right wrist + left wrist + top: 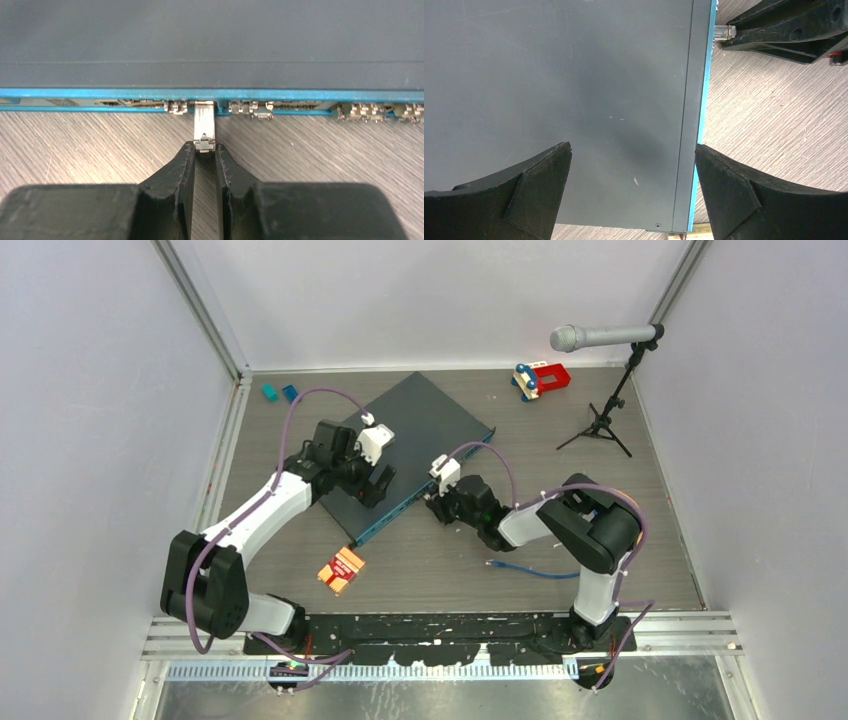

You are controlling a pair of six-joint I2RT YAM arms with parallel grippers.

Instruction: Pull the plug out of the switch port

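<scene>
The switch (420,425) is a wide dark-grey box with a teal front edge, lying at an angle mid-table. A small clear plug (204,125) sticks out of the socket row on that edge, its front end in a port. My right gripper (204,147) is shut on the plug's rear end, fingertips on both sides. From the left wrist the plug (722,31) shows at the top right, held by the right gripper's fingers (784,30). My left gripper (634,155) is open above the switch's (574,90) near corner, one finger over the top, the other past the teal edge.
A loose blue cable (530,570) lies on the table by the right arm's base. A red and yellow packet (342,570) sits in front of the switch's near corner. A microphone on a stand (600,337), a red toy (540,378) and small teal blocks (270,393) stand at the back.
</scene>
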